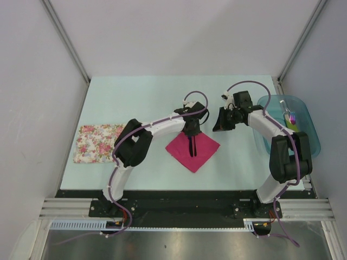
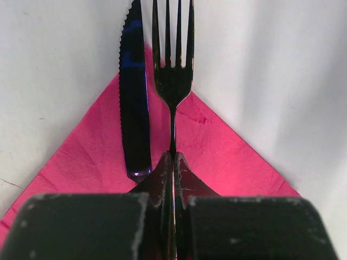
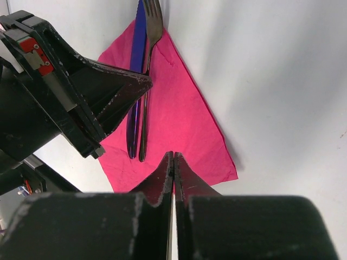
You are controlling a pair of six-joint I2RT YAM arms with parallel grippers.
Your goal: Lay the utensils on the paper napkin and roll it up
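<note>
A: Status?
B: Placing looks done: fork (image 2: 172, 81) and knife (image 2: 134, 108) lie side by side on napkin (image 1: 205, 145), mid-table. Napkin is flat, roll not started.
A: Grippers?
B: left gripper (image 2: 172, 162) fully closed at fork handle, can't tell if it's pinching. right gripper (image 3: 172, 162) closed, empty, near napkin.

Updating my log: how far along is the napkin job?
Done: knife and fork lie side by side on the pink napkin. In hand: left gripper, jaws shut, at the fork's handle; right gripper shut, empty. Remaining: rolling; the napkin lies flat.
</note>
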